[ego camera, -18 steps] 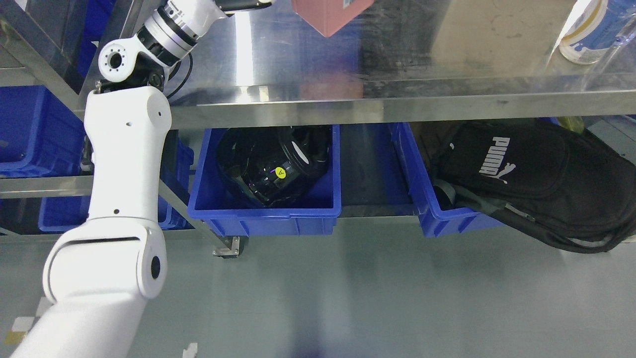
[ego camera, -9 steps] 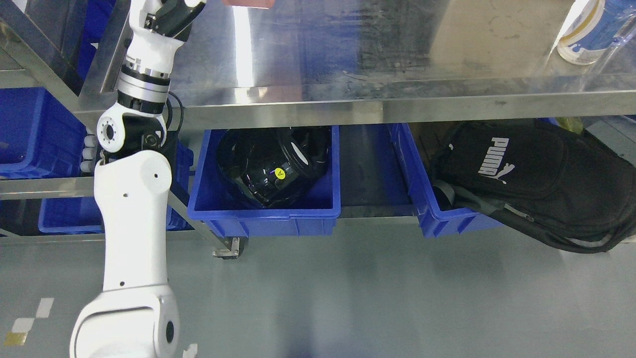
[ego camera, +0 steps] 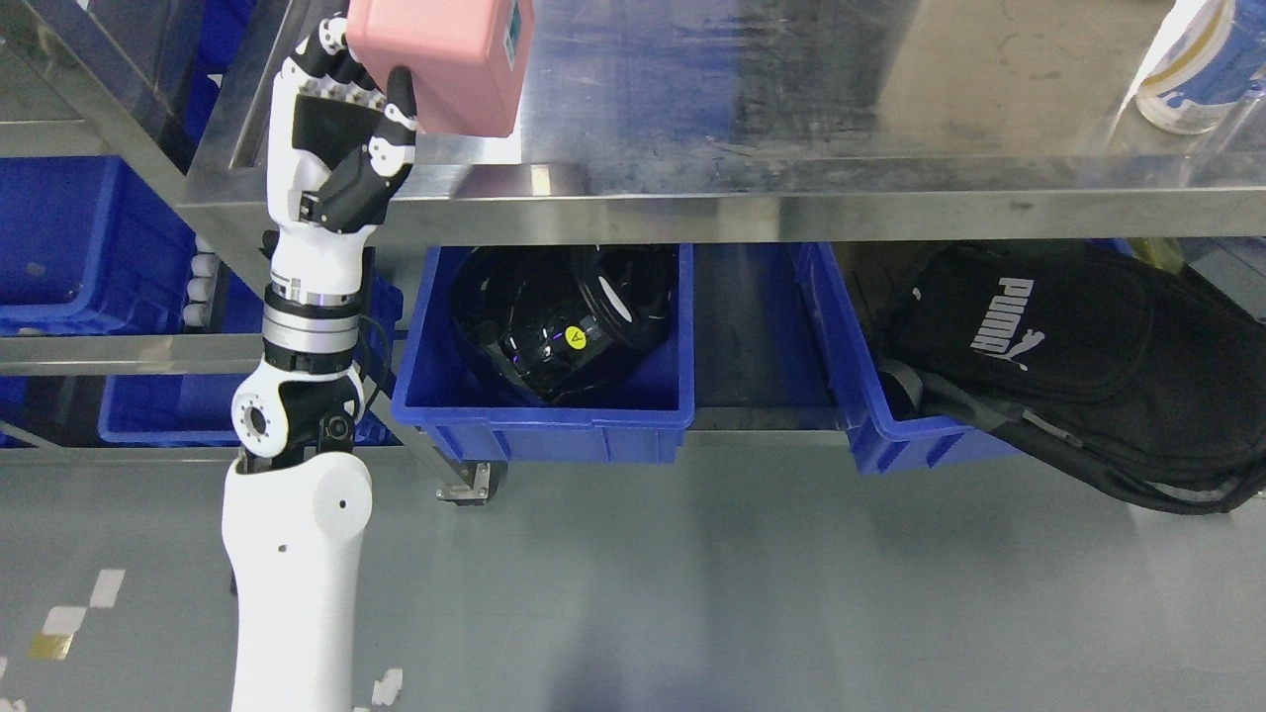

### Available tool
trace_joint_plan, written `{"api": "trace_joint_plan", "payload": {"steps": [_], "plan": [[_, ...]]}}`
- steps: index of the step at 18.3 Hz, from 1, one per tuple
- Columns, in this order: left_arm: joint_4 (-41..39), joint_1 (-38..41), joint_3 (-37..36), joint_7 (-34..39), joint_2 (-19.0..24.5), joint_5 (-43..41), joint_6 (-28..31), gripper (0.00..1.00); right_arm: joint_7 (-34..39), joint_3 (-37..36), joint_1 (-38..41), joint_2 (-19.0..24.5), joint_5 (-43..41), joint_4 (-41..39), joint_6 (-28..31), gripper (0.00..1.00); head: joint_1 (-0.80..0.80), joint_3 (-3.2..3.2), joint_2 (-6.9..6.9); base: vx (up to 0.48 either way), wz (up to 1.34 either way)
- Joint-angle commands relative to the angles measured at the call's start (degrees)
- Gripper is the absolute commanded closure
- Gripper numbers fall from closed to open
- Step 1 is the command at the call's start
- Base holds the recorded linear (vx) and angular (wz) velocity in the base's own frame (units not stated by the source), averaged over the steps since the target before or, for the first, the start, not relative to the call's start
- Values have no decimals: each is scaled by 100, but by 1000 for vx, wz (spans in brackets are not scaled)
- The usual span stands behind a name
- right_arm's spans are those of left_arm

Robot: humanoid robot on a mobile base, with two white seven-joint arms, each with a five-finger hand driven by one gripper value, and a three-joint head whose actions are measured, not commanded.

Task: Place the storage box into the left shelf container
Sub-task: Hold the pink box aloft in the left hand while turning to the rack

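A pink storage box [ego camera: 440, 64] is held at the top left, above the front left corner of the steel table top [ego camera: 791, 109]. My left hand [ego camera: 351, 129] is shut on it, fingers wrapped on its left and lower side, with the white forearm rising from the bottom left. On the left shelf unit stand blue containers [ego camera: 69, 247], one level below the hand and to its left. My right arm does not show.
Under the table, a blue bin [ego camera: 544, 415] holds a black helmet [ego camera: 559, 311]. A second blue bin [ego camera: 890, 425] to the right holds a black backpack [ego camera: 1078, 366]. A white and blue bottle [ego camera: 1192, 69] stands at the table's far right. Grey floor lies below.
My left arm has swung back toward me and straightened, carrying the pink box down and left from the top edge to the table's front left corner. The camera shifted slightly.
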Motion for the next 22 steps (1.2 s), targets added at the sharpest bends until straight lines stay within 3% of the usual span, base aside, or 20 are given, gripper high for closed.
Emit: {"api": "trace_joint_plan", "payload": {"steps": [1,8,22], "plan": [[-1137,612,-431,2,95,36,-75,99,-5,0,-18,-100,-123,-100,4,0,0,0,0,-54,265],[-1137,972,-449,-42,95,36,-189,99,-5,0,-18,-100,-123,-100,-4,0,0,0,3,-66,601],[-1120,1298,-194,-59,95,36,-216,99,-5,0,-18,-100,-123,-100,-4,0,0,0,7,31,1168]]}}
